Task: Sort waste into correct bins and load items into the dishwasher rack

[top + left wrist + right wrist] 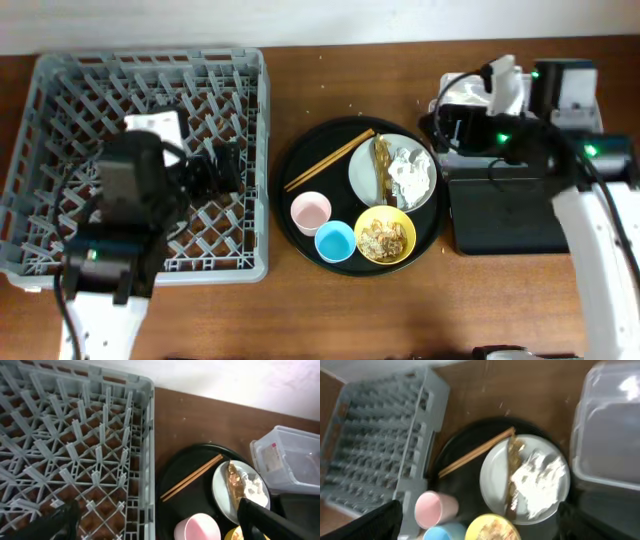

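Note:
A pale grey plate (pixel 364 176) on the round black tray holds crumpled white tissue (pixel 411 170) and a brown wrapper strip (pixel 382 158). Brown chopsticks (pixel 330 160) lie beside it. A pink cup (pixel 310 212), a blue cup (pixel 334 241) and a yellow bowl (pixel 386 236) of tan noodle scraps sit in front. My left gripper (pixel 222 168) is open and empty over the grey rack (pixel 60 90). My right gripper (pixel 450 125) is open and empty above the clear tub (pixel 462 88). The black rectangular tray (pixel 500 215) lies in front of the tub.
The large round black tray (pixel 300 165) sits between the rack and the bins. In the left wrist view the rack wall (pixel 147 435) stands just left of the round tray (pixel 180 475). The right wrist view shows the plate (pixel 495 477) and the tub (pixel 610 425).

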You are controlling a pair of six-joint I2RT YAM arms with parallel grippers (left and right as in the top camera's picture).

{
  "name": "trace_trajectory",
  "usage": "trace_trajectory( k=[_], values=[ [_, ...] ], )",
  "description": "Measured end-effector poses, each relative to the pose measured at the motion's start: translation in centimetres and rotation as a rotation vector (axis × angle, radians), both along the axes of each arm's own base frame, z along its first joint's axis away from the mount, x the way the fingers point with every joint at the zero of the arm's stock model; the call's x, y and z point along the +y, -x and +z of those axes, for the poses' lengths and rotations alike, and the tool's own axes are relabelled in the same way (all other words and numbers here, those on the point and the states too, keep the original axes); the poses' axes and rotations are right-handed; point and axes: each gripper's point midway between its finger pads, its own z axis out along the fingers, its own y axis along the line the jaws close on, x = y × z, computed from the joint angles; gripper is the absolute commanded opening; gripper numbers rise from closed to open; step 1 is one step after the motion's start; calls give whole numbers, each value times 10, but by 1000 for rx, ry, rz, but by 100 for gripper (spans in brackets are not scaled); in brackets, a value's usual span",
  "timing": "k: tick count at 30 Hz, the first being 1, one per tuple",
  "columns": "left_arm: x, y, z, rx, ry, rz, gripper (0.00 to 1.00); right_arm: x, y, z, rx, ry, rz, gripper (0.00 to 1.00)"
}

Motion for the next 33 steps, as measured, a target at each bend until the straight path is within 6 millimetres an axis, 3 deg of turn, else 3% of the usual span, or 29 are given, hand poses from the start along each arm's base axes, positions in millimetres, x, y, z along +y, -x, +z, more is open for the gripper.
trace_trajectory(
  k=[1,2,5,8,10,11,13,15,17,18,19,20,21,22,23,24,25,26,28,29,30,31,32,33],
  values=[
    [-4,-8,-9,38,4,-13,99,5,-4,-12,46,-22,17,79],
    [-5,-11,-18,72,4,-17,99,9,-5,-36,139,-2,19,71],
    [-7,-14,-36,136,-1,-22,99,24,-17,-148,430,197,13,64],
    [-8,-17,-43,158,-1,-25,99,12,-33,-220,550,313,-76,64],
    [-9,-18,-44,161,1,-28,99,1,-39,-262,606,353,-122,19],
    [-9,-18,-44,163,1,-27,99,-1,-39,-266,619,356,-130,4],
    [-9,-18,-44,163,1,-27,99,-2,-34,-271,644,362,-130,4],
    [-9,-18,-44,163,1,-28,99,-3,-30,-259,647,345,-128,4],
    [-9,-18,-45,164,1,-27,99,-3,-42,-187,460,299,-146,4],
    [-9,-18,-45,164,1,-28,99,-9,-47,-136,322,278,-183,4],
    [-9,-18,-45,164,1,-28,99,-21,-52,-88,191,259,-243,4],
    [-9,-18,-45,165,1,-28,99,-42,-60,-66,117,249,-317,4],
    [-9,-18,-45,166,1,-28,99,-63,-72,-66,97,250,-378,4],
    [-9,-18,-45,166,1,-28,99,-86,-84,-79,108,255,-432,26],
    [-9,-18,-45,164,1,-28,99,-104,-95,-94,116,260,-473,62],
    [-9,-18,-44,164,1,-28,99,-122,-112,-112,111,255,-500,69],
    [-9,-18,-45,164,1,-28,99,-126,-112,-125,138,248,-469,69],
    [-9,-18,-44,163,1,-28,99,-112,-104,-128,172,209,-399,69],
    [-9,-18,-44,164,1,-28,99,-69,-89,-107,167,138,-266,65],
    [-9,-18,-45,166,1,-28,99,-42,-72,-95,179,134,-193,64],
    [-9,-18,-45,164,1,-28,99,1,-48,-90,207,146,-76,64],
    [-9,-18,-45,164,1,-28,99,31,-32,-95,242,178,2,64],
    [-9,-18,-45,165,1,-28,99,60,-20,-122,279,283,64,63],
    [-9,-18,-45,165,1,-28,99,66,-14,-151,330,358,81,59]
  ],
)
